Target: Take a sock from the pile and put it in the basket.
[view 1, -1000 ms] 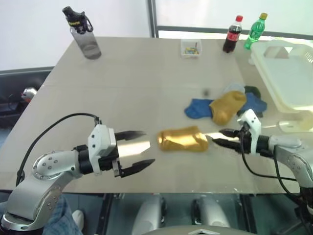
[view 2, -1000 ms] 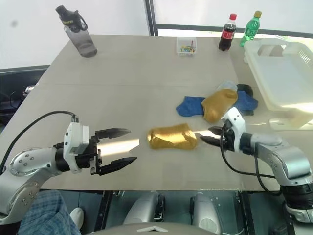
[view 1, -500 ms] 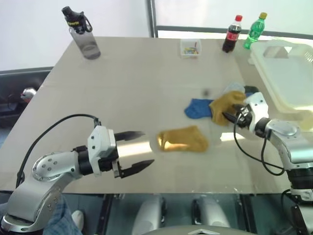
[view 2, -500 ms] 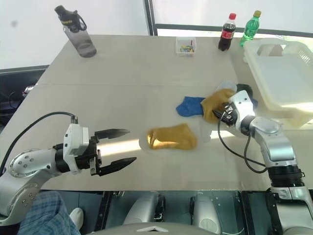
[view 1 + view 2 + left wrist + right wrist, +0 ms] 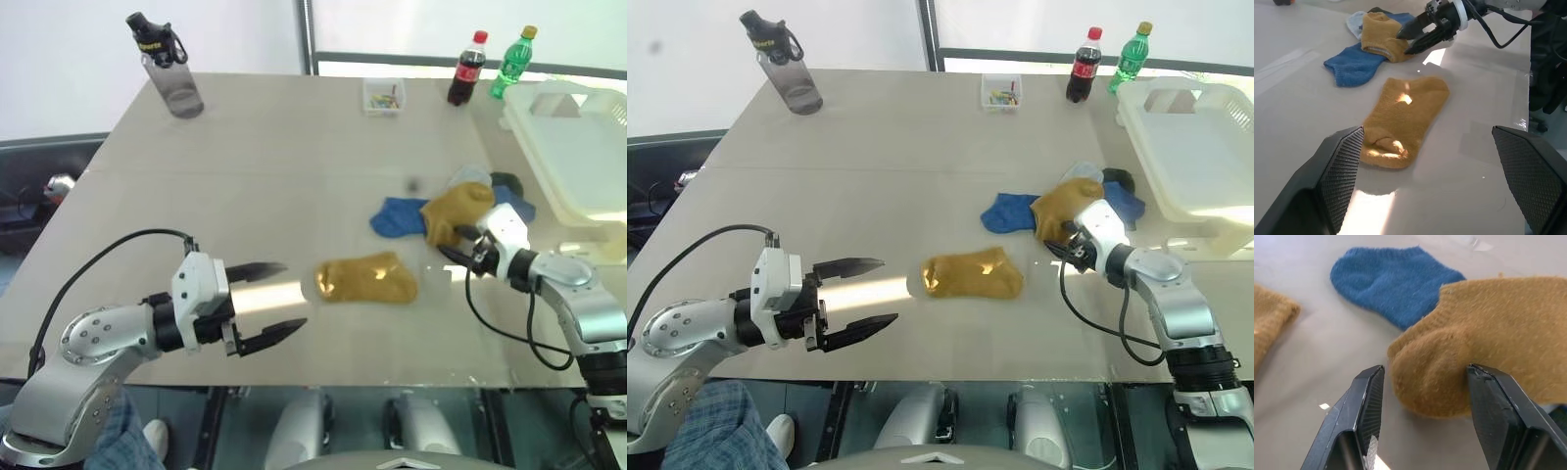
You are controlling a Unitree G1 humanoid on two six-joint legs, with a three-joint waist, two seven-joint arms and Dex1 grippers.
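since a second earlier the right pincer (image 5: pixel 1065 251) had left the right end of the lone mustard sock (image 5: pixel 972 275) and swung up to the pile (image 5: pixel 1073 204), where it sat with its jaws parted around the rounded near end of the pile's mustard sock (image 5: pixel 1464 367), one finger to each side and not closed on it. the left pincer (image 5: pixel 279 303) hung wide and empty over the near left of the table (image 5: pixel 255 147), aimed at the lone sock, and had not shifted. the pile lay right of the table's middle, just short of the basket (image 5: pixel 1195 147) that stood along the right edge. the top mustard sock ran lengthwise from the pincer back and to the right, draped across a blue sock (image 5: pixel 1011 212) whose toe pointed left. the lone sock lay flat with its long axis across the table, left to right. what could go wrong, to my eye: the fingers straddled only the tip, so a close might pinch a thin fold that slips out on the lift, or the knit might snag the blue sock beneath and drag it along; and the basket wall looked high enough to catch a dangling sock if carried low.
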